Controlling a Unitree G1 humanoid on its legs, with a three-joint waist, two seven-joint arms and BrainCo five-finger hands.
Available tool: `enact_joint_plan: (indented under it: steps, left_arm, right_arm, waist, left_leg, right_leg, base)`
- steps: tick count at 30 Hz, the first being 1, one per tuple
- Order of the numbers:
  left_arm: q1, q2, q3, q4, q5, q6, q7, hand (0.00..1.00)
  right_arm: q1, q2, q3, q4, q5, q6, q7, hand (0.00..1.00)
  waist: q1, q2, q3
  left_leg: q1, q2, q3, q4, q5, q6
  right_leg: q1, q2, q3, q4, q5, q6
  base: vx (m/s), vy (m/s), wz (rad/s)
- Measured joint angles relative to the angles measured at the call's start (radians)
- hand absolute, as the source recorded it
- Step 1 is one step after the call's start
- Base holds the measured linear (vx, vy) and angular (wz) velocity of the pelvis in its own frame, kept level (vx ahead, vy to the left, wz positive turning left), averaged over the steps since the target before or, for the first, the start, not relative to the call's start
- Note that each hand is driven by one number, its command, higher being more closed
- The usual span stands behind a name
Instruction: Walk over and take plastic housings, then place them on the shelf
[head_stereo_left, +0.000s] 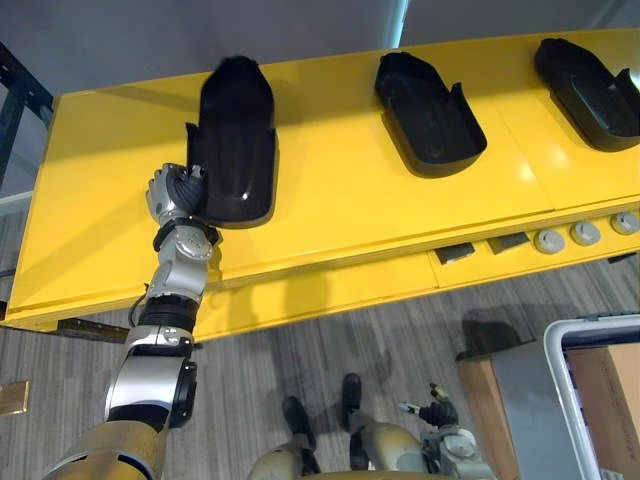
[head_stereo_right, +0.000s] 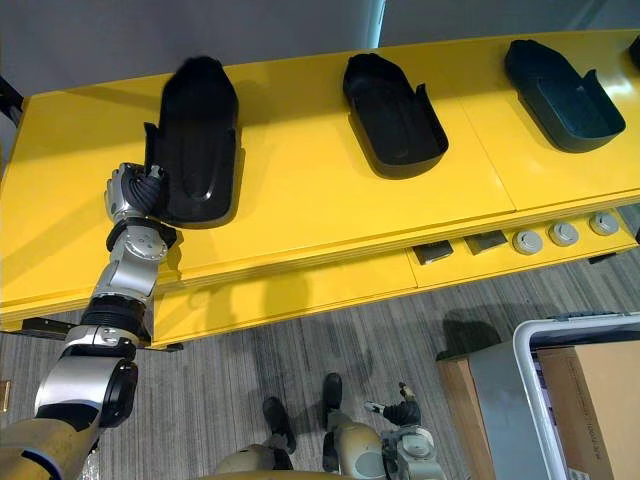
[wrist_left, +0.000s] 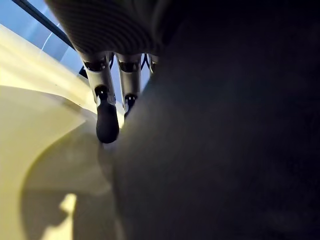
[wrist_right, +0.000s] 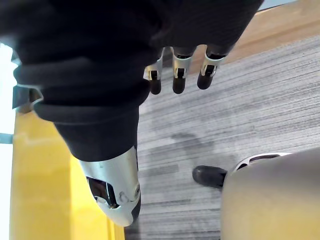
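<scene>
Left eye view, entry: leftmost plastic housing (head_stereo_left: 235, 140) at the yellow table's (head_stereo_left: 340, 210) left end, its near-left wall pinched by the left hand (head_stereo_left: 175, 195); right hand (wrist_right: 178, 80) slack, empty, hanging low; recommend firm grip, level lowering before release.

left housing (head_stereo_left: 235, 130): black glossy plastic shell, long, far end rounded; is held raised lengthwise over the left part of the yellow top (head_stereo_left: 340, 200), its near left corner against the left hand (head_stereo_left: 172, 192).
middle housing (head_stereo_left: 428, 115): black, same shape, hollow side up, flat on the yellow top, turned slightly aslant, well apart from the left one.
right housing (head_stereo_left: 590, 90): black, hollow side up, flat on the top's far right part.
</scene>
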Motion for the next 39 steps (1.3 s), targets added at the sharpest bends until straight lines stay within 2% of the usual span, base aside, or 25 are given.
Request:
enact_joint_plan:
  steps: [5, 11, 14, 18, 19, 21, 22, 26, 29, 34, 35, 39]
  left_arm:
    - [-0.036, -0.002, 0.042, 0.018, -0.047, 0.006, 0.024, 0.0]
    - [-0.035, -0.016, 0.079, 0.018, -0.13, 0.007, 0.046, 0.0]
    - [-0.024, -0.053, 0.096, -0.021, -0.175, 0.007, 0.058, 0.0]
    - [0.07, -0.142, 0.066, -0.298, -0.189, -0.009, 0.093, 0.0]
    - [0.126, -0.172, 0.033, -0.411, -0.187, -0.038, 0.098, 0.0]
    - [0.184, -0.204, -0.002, -0.507, -0.182, -0.057, 0.111, 0.0]
    - [0.23, -0.229, -0.023, -0.574, -0.169, -0.077, 0.112, 1.0]
    - [0.401, -0.289, -0.091, -0.744, -0.097, -0.126, 0.111, 1.0]
    - [0.54, -0.315, -0.142, -0.803, -0.048, -0.168, 0.105, 1.0]
    - [0.657, -0.302, -0.169, -0.797, -0.02, -0.201, 0.057, 1.0]
    - [0.668, -0.302, -0.168, -0.795, -0.02, -0.201, 0.043, 1.0]
    - [0.673, -0.302, -0.167, -0.74, -0.02, -0.212, 0.038, 1.0]
  right_arm:
    - [0.0, -0.002, 0.02, 0.001, 0.0, 0.0, 0.0, 0.0]
    - [0.001, -0.003, 0.022, 0.002, 0.0, 0.001, 0.0, 0.0]
    - [0.002, -0.003, 0.023, 0.002, 0.0, 0.001, 0.0, 0.0]
    - [0.009, -0.011, 0.037, -0.006, 0.003, 0.001, 0.0, 0.0]
    - [0.009, -0.011, 0.038, -0.006, 0.004, 0.001, -0.001, 0.0]
    - [0.011, -0.012, 0.037, -0.006, 0.005, 0.001, -0.001, 0.0]
    - [0.012, -0.014, 0.037, -0.005, 0.006, 0.0, -0.001, 0.0]
    - [0.021, -0.015, 0.034, -0.004, 0.012, -0.009, -0.001, 0.0]
    - [0.031, -0.023, 0.033, -0.003, 0.014, -0.015, -0.001, 0.0]
    - [0.034, -0.027, 0.034, 0.002, 0.014, -0.016, -0.001, 0.0]
    - [0.034, -0.028, 0.035, 0.002, 0.013, -0.016, -0.001, 0.0]
    - [0.033, -0.028, 0.037, 0.002, 0.013, -0.015, -0.002, 0.0]
  waist:
    - [0.021, 0.001, 0.0]
    - [0.022, 0.001, 0.0]
    - [0.022, 0.001, 0.0]
    - [0.023, 0.002, 0.001]
    - [0.023, 0.003, 0.0]
    - [0.023, 0.007, 0.0]
    - [0.023, 0.01, -0.001]
    - [0.026, 0.015, -0.003]
    - [0.034, 0.026, -0.01]
    - [0.067, 0.033, -0.013]
    - [0.07, 0.034, -0.013]
    - [0.071, 0.033, -0.014]
  left_leg:
    - [0.003, 0.0, 0.007, 0.0, 0.0, -0.001]
    - [0.01, 0.001, 0.007, 0.0, 0.0, 0.0]
    - [0.012, 0.0, 0.003, 0.0, 0.0, -0.001]
    - [0.002, -0.002, -0.017, -0.001, -0.004, -0.004]
    - [0.0, -0.002, -0.024, -0.001, -0.004, -0.005]
    - [0.0, -0.001, -0.03, -0.001, -0.003, -0.005]
    - [0.0, -0.002, -0.034, -0.001, -0.001, -0.002]
    - [0.003, -0.002, -0.044, 0.0, 0.0, 0.001]
    - [0.008, -0.002, -0.058, 0.0, -0.001, 0.0]
    - [0.029, 0.0, -0.054, -0.001, -0.002, -0.002]
    - [0.029, 0.001, -0.055, -0.001, -0.002, -0.002]
    - [0.028, -0.001, -0.055, -0.001, -0.001, -0.002]
  right_leg:
    - [0.001, 0.0, 0.005, 0.0, 0.0, 0.0]
    - [0.001, 0.0, 0.007, 0.013, 0.0, 0.0]
    - [0.001, -0.002, 0.007, 0.019, 0.0, 0.0]
    - [0.001, -0.004, -0.005, 0.011, -0.003, 0.003]
    - [0.001, -0.005, -0.013, 0.01, -0.001, 0.001]
    - [0.003, -0.005, -0.018, 0.01, 0.0, -0.001]
    - [0.005, -0.005, -0.021, 0.01, 0.0, -0.001]
    - [0.012, -0.005, -0.02, 0.009, 0.0, -0.001]
    - [0.024, -0.005, -0.013, 0.007, 0.0, 0.0]
    - [0.044, -0.001, 0.0, 0.007, -0.004, 0.005]
    - [0.044, -0.001, 0.0, 0.007, -0.011, 0.016]
    - [0.042, -0.002, 0.002, 0.004, -0.013, 0.019]
  base:
    - [0.02, 0.033, -0.03]
    - [-0.02, 0.02, -0.01]
    - [-0.03, 0.03, 0.01]
    - [-0.01, 0.025, 0.12]
    - [0.03, 0.028, 0.13]
    - [0.04, 0.033, 0.1]
    - [0.05, 0.039, 0.06]
    - [0.04, 0.048, 0.06]
    - [0.02, 0.055, 0.13]
    - [-0.01, 0.034, 0.0]
    - [-0.03, 0.038, 0.0]
    - [-0.01, 0.028, -0.02]
